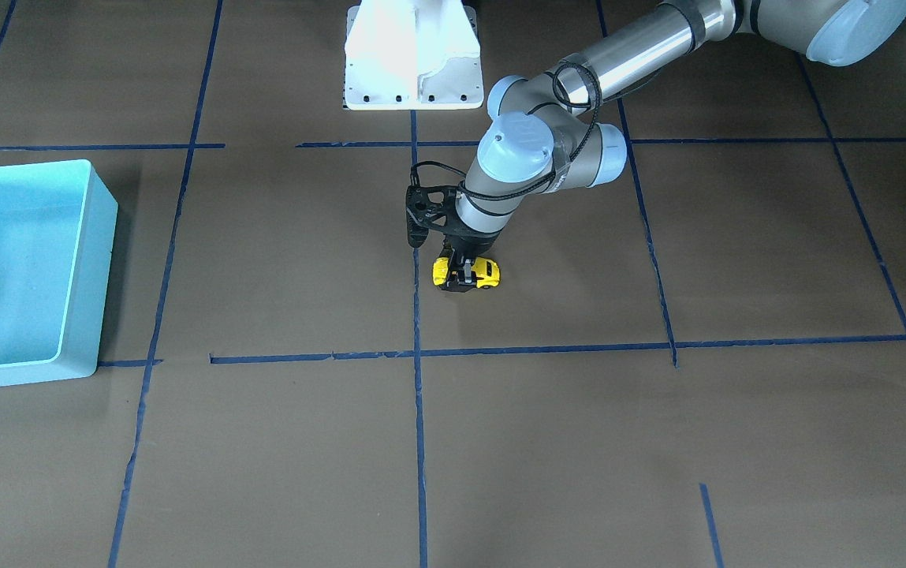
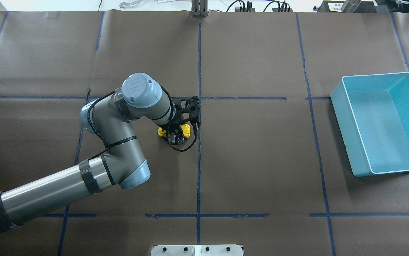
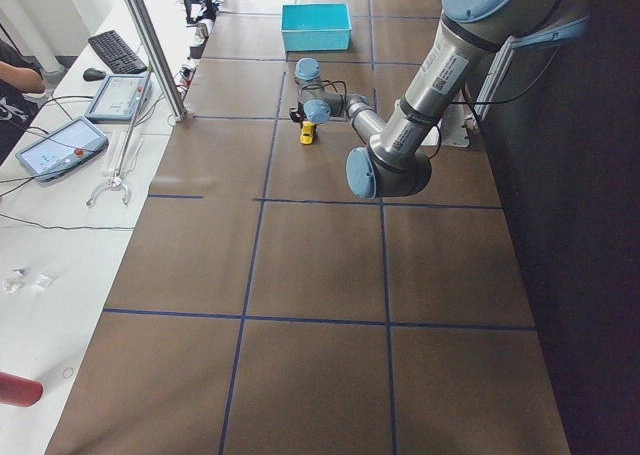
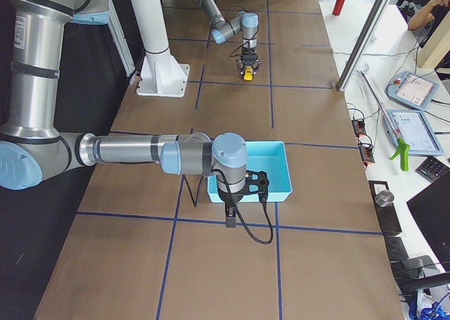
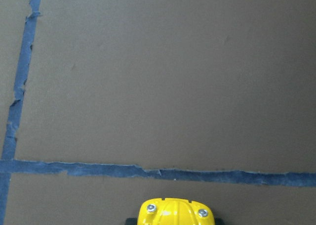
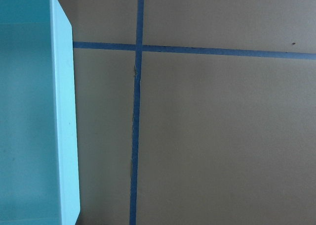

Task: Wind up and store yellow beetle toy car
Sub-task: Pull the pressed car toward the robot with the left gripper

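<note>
Yellow beetle car [image 1: 489, 272], in L jaws (tabletop [image 1: 579, 442])

Left arm [image 2: 47, 193] showing silver-grey tube links and pale blue round joint caps [image 2: 141, 89], one cap bearing UR mark and small screws. Black cable [image 2: 95, 129] running along links, black straps [image 2: 89, 176] binding tube. Black bracket [image 2: 189, 106] sitting at wrist; left gripper [image 1: 464, 276] showing black fingers. Right arm [image 4: 133, 151] wearing same grey and blue, black wrist cable [image 4: 253, 232] looping. White pedestal [image 1: 413, 55] showing dark bolt holes.
</note>
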